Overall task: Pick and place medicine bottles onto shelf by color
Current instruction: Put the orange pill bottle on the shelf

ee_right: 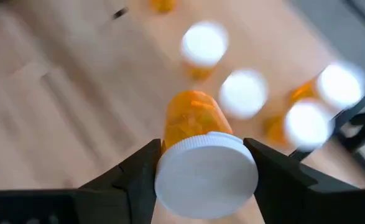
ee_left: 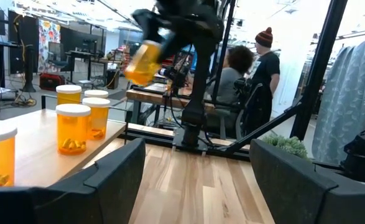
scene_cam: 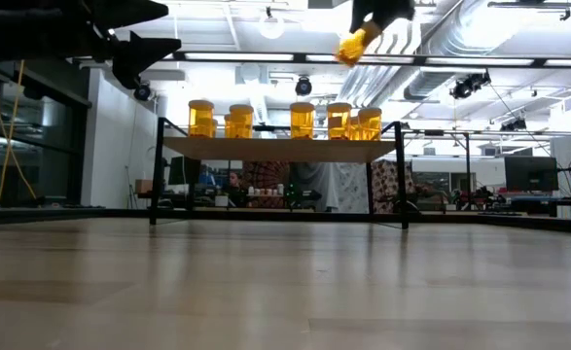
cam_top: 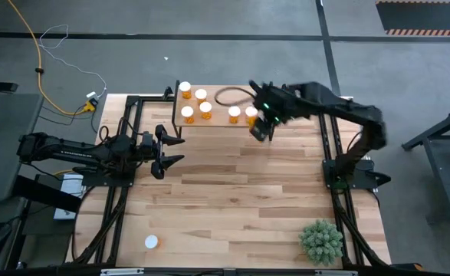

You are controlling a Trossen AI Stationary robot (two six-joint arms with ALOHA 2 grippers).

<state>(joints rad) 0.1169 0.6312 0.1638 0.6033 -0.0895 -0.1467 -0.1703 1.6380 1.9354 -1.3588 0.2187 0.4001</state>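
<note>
Bright ceiling lights (scene_cam: 270, 27) glare across my low view. From my right wrist, white caps (ee_right: 204, 43) blur into glowing blobs; my raised bottle (ee_left: 142, 61) stays fairly sharp.

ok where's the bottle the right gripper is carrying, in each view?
High view: mostly hidden under the right gripper, beside the shelf.
Low view: carried bottle tilted, top centre, above the shelf.
Left wrist view: upper left of centre, held in the air.
Right wrist view: centre, white cap between the fingers.
Shared landmark: the shelf's row of bottles.
</note>
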